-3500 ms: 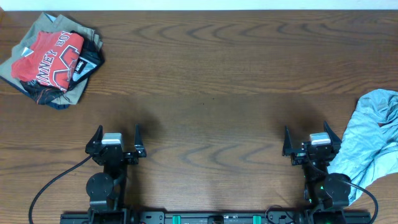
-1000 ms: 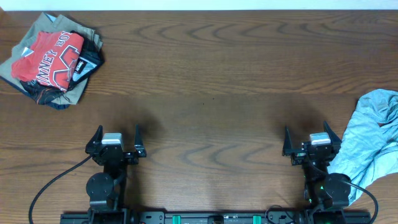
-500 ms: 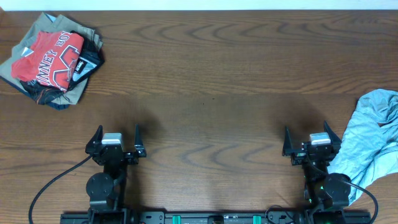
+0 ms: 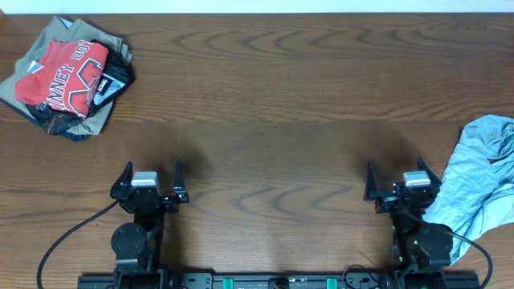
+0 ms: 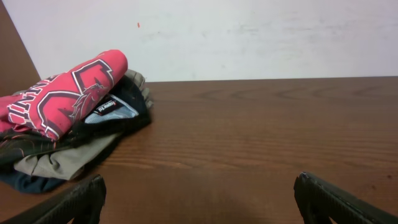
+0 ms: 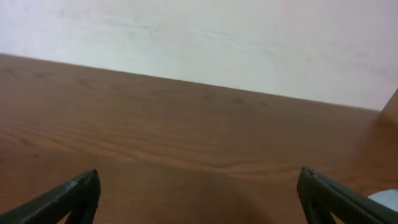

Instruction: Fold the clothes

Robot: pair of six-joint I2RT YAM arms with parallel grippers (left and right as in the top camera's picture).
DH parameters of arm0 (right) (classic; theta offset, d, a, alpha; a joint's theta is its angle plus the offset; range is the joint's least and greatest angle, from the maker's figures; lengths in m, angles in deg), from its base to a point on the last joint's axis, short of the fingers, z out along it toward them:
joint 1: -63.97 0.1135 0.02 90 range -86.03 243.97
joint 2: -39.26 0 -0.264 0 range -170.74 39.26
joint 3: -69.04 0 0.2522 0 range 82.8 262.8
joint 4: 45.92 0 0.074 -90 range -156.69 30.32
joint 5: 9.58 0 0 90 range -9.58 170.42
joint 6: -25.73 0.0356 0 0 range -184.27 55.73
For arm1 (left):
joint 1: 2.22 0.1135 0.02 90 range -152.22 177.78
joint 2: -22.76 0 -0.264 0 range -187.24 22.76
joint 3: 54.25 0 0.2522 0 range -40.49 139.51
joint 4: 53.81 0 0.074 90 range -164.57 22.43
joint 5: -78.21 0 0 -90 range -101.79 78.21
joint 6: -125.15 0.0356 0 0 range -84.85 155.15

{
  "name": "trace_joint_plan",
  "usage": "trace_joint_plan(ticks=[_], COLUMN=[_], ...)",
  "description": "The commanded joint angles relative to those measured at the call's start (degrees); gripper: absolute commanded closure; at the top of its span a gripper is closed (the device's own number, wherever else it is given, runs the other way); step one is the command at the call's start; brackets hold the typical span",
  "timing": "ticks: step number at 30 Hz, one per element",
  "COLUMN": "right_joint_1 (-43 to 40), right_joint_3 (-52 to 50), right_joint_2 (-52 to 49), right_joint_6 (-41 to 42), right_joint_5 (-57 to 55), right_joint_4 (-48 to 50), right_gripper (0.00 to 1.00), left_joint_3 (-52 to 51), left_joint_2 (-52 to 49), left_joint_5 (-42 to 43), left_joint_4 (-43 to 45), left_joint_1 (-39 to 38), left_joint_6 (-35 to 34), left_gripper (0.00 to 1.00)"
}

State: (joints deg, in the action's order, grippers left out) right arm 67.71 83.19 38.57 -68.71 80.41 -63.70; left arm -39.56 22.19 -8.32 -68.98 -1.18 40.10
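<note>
I see both arms sitting at the near edge of the table (image 4: 273, 96). Left fingers (image 4: 125, 173) are spread wide apart, right fingers (image 4: 370, 178) same. The clothes (image 4: 482, 189), pale blue-grey & all crumpled, lie at the right edge just beside the right arm. The red tee pile (image 4: 68, 76) is in the far left corner, well apart.

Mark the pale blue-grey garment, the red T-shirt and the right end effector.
pale blue-grey garment (image 4: 482, 172), overhead, middle of the crumpled fabric.
red T-shirt (image 4: 64, 76), overhead, lettered top face.
right end effector (image 4: 394, 168), overhead, midway between open fingertips.
</note>
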Motion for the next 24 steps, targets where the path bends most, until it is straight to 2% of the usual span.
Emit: trace_joint_plan(ticks=[1, 4, 7, 11, 18, 24], right_joint_1=[1.2, 1.1, 1.1, 1.1, 1.1, 1.1], right_joint_3=[-0.1, 0.3, 2.0, 6.2, 16.3, 24.0], right_joint_2=[0.3, 0.3, 0.3, -0.5, -7.7, -21.7], right_joint_6=[5.1, 5.9, 5.9, 5.9, 5.7, 7.2], right_joint_5=[-0.2, -0.2, -1.7, -4.3, -6.4, -11.1], right_joint_4=[-0.2, -0.9, -3.7, -9.7, -23.6, -27.3], right_gripper=[0.01, 0.01, 0.01, 0.01, 0.01, 0.01], left_joint_3=[-0.7, -0.7, -0.2, 1.9, 8.8, 17.2], left_joint_2=[0.4, 0.3, 0.0, -1.2, -9.6, -23.1], left_joint_5=[0.2, 1.2, 7.5, 15.5, 15.4, 15.4], left_joint_4=[-2.2, -2.3, -2.2, -3.9, -10.3, -12.6], left_joint_1=[-0.2, -0.2, -0.2, -0.2, -0.2, -0.2], left_joint_6=[-0.4, -11.5, -16.9, -17.9, -19.2, -18.3], left_gripper=[0.02, 0.02, 0.02, 0.02, 0.02, 0.02])
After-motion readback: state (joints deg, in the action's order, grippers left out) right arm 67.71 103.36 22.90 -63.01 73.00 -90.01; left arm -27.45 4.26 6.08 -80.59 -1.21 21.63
